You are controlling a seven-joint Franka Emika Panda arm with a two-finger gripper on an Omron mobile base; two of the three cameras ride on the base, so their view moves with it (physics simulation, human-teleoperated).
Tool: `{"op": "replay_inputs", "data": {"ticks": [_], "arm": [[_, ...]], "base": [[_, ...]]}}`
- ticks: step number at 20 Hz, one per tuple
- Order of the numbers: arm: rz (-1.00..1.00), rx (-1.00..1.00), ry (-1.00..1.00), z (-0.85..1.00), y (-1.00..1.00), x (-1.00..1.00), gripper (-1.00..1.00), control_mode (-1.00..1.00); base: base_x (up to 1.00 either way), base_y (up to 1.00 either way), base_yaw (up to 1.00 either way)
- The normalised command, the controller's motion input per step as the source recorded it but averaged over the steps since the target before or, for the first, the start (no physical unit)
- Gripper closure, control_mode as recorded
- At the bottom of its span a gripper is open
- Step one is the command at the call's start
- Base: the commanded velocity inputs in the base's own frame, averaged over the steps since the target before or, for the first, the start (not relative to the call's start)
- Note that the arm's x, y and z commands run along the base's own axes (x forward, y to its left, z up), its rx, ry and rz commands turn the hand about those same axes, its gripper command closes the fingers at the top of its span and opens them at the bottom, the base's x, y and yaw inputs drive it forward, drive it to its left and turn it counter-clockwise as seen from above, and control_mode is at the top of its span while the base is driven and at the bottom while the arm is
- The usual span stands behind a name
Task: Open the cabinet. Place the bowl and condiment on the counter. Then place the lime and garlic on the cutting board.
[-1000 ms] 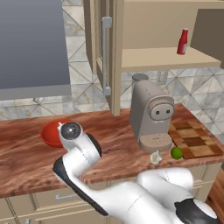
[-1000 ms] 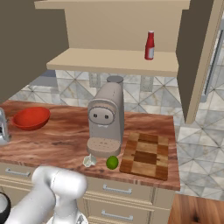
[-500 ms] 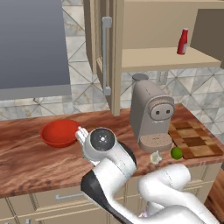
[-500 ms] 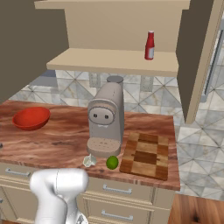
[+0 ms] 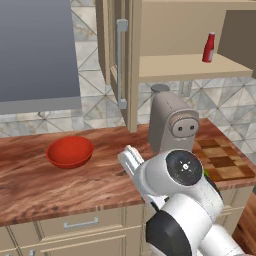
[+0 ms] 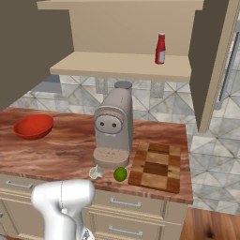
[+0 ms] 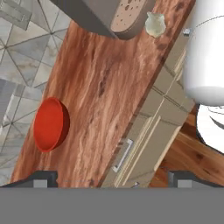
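The cabinet [image 5: 131,55] stands open, and the red condiment [image 5: 208,47] bottle is upright on its shelf [image 6: 126,65]. On the counter [image 5: 60,182] the red bowl [image 5: 70,151] sits at the left, apart from my gripper [image 5: 129,159]. My gripper [image 7: 113,178] is open and empty, hovering over the counter's front edge. The hand view has the bowl [image 7: 50,124] at the left and the garlic [image 7: 155,24] at the top. Garlic [image 6: 95,172] and lime [image 6: 120,174] lie side by side on the counter, just left of the checkered cutting board [image 6: 157,164].
A grey coffee machine [image 6: 115,126] stands mid-counter, right behind the garlic and lime. The open cabinet door's silver handle [image 5: 120,60] hangs above the counter left of the machine. Beige drawers [image 7: 148,131] run below the counter edge. A dark hood [image 5: 37,50] hangs at the upper left.
My arm has swung right, away from the bowl, and now stands in front of the coffee machine. The bowl stays on the counter, now fully uncovered.
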Motion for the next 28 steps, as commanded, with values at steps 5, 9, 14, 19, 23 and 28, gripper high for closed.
{"op": "replay_inputs", "data": {"ticks": [5,9,14,19,23,28], "arm": [[0.00,0.09,0.00,0.75,-0.73,-0.74,-1.00,-1.00],[0.00,0.10,0.00,0.59,-0.78,-0.57,-1.00,-1.00],[0.00,0.10,0.00,0.46,-0.75,-0.15,-1.00,-1.00],[0.00,0.04,-0.01,0.45,-0.55,-0.07,-1.00,-1.00],[0.00,0.00,-0.02,0.44,-0.42,-0.02,-1.00,-1.00],[0.00,-0.18,-0.14,0.29,-0.29,0.00,-1.00,-1.00]], "base": [[0.00,0.00,0.00],[0.00,0.00,0.00],[0.00,0.00,0.00],[0.00,0.00,0.00],[0.00,0.00,0.00],[0.00,0.00,0.00]]}}
